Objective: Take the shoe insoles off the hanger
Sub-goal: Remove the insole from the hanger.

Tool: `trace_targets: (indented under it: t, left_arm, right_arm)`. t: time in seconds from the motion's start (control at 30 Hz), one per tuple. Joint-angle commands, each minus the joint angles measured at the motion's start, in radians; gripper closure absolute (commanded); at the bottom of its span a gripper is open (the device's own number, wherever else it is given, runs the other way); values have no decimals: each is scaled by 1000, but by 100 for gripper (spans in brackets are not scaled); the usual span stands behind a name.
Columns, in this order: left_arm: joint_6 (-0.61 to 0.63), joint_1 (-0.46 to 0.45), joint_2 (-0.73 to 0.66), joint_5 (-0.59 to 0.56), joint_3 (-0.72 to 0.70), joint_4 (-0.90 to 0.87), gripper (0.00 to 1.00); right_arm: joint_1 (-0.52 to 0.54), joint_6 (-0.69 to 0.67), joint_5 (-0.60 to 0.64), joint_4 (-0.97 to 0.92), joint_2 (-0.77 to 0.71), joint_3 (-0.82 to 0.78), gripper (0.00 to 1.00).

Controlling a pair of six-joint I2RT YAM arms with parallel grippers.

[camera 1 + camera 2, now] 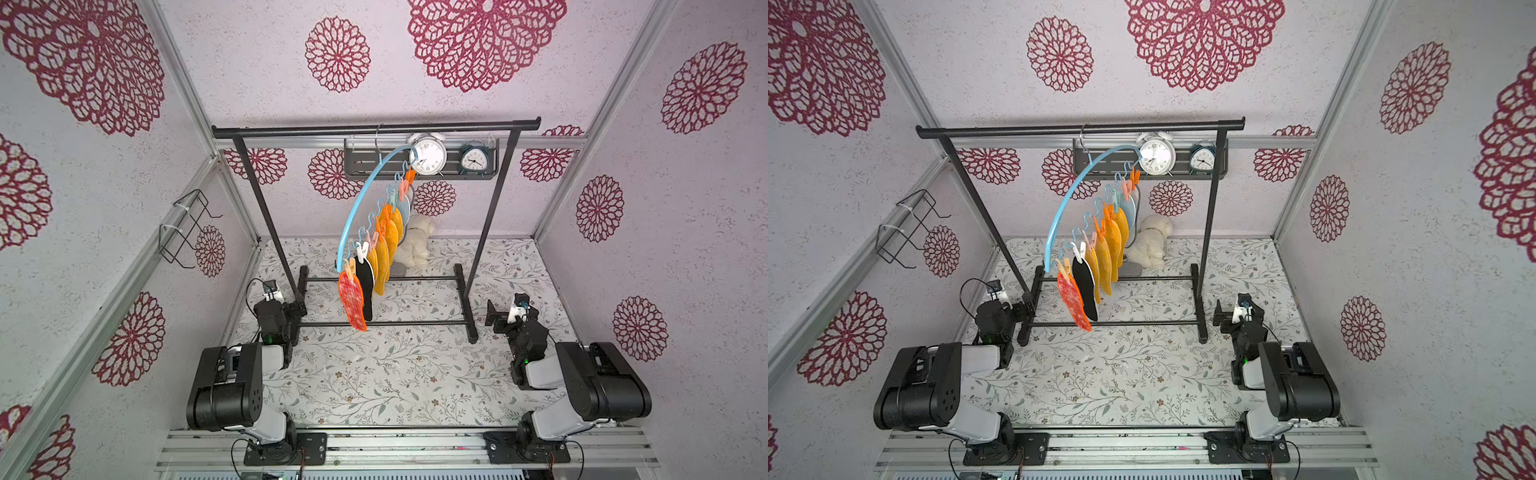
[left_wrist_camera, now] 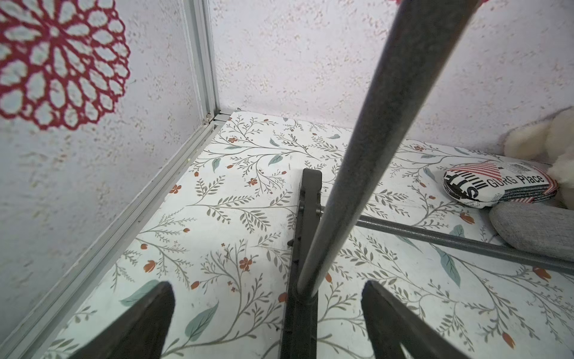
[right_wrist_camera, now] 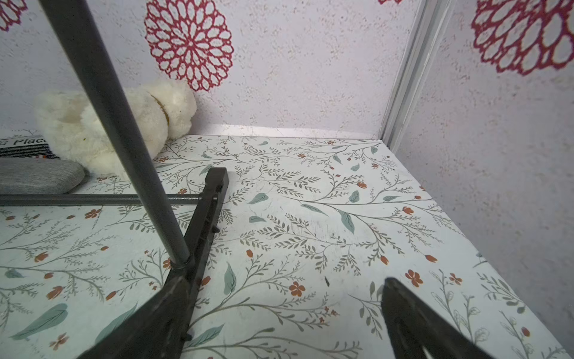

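Overhead, in both top views, the hanger (image 1: 358,202) (image 1: 1059,214) hooks on the rack's (image 1: 311,129) (image 1: 1017,129) top bar. Its pegs hold the shoe insoles (image 1: 382,262) (image 1: 1104,257) in a row above the middle of the desk (image 1: 374,374), toward its back edge. A wall shelf (image 1: 361,164) behind holds a white clock (image 1: 430,156) and a teal clock (image 1: 473,160).

In the left wrist view, the left jaws stand wide apart and empty, with the rack's foot (image 2: 307,192) showing between them.

In the right wrist view, the right jaws are likewise apart and empty, by the rack's other foot (image 3: 211,202).

Insoles (image 1: 380,257) on hanger (image 1: 341,247), hanger on rack bar (image 1: 291,132) nr ctr, plush toy (image 1: 417,243) behind, clocks (image 1: 430,157) on rear-wall shelf (image 1: 361,166)
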Motion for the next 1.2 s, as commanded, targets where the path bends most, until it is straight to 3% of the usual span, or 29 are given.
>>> trace_targets:
  t: [0.0, 1.03, 1.13, 1.17]
  left_arm:
    - [11, 6, 10, 4, 15, 27, 3]
    - [12, 7, 11, 6, 21, 20, 3]
    - [23, -44, -49, -161, -1, 36, 3]
    - [35, -62, -109, -180, 8, -30, 3]
  right_arm:
    - [4, 12, -5, 19, -9, 14, 1]
    - [2, 14, -9, 9, -7, 21, 1]
    - [-1, 21, -5, -45, -62, 32, 1]
    - [-1, 21, 4, -132, -104, 54, 1]
